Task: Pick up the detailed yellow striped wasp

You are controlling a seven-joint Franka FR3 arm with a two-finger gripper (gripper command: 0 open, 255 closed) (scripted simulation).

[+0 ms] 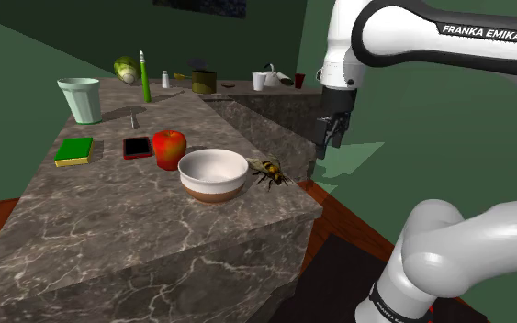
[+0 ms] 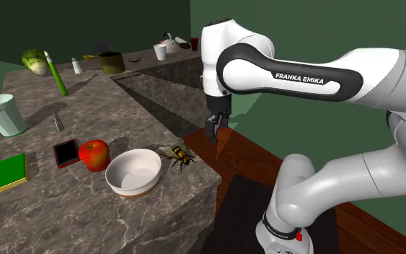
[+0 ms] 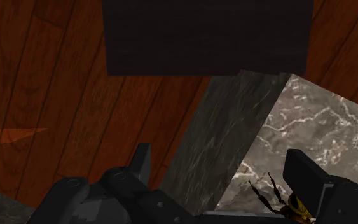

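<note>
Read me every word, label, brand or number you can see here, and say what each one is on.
"FRANKA EMIKA": white letters on the dark band of the arm, readable in both the shoulder view and the second exterior view.
The phone has a dark screen with no text.
The can at the back has no label that can be read.

On the counter [image 1: 146, 229], going by the shoulder view, the wasp [image 1: 267, 171] lies near the right-hand edge, just beside the bowl [image 1: 213, 174] on its right. The apple [image 1: 169, 148] stands just behind the bowl and to its left. The phone [image 1: 137, 147] lies beside the apple, and the flat block [image 1: 74, 150] further left. The cup [image 1: 81, 99] stands behind the block, well back. My gripper [image 1: 330, 142] hangs to the wasp's right, past the counter's edge, above the floor [image 1: 334, 206], touching nothing.
</note>
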